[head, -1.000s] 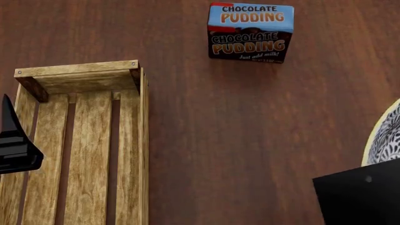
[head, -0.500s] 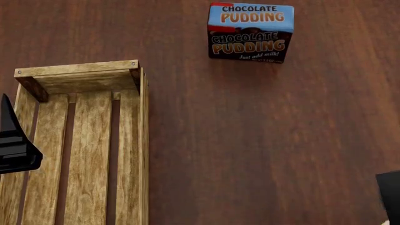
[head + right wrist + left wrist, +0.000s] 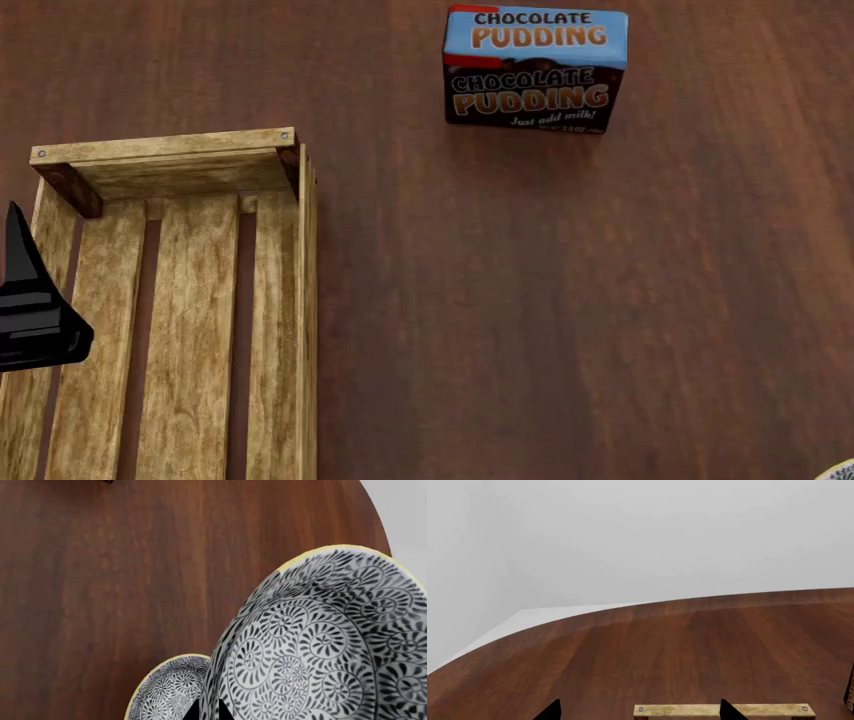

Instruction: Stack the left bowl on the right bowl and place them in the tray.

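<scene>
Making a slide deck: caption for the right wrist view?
Right pincer gripping a patterned bowl above a second bowl on the wooden table.

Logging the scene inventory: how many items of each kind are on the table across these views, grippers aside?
Bowls, black-and-white patterned with a yellow rim: 2, the near bowl and the far bowl
Wooden tray: 1
Chocolate pudding box: 1
Total: 4
</scene>
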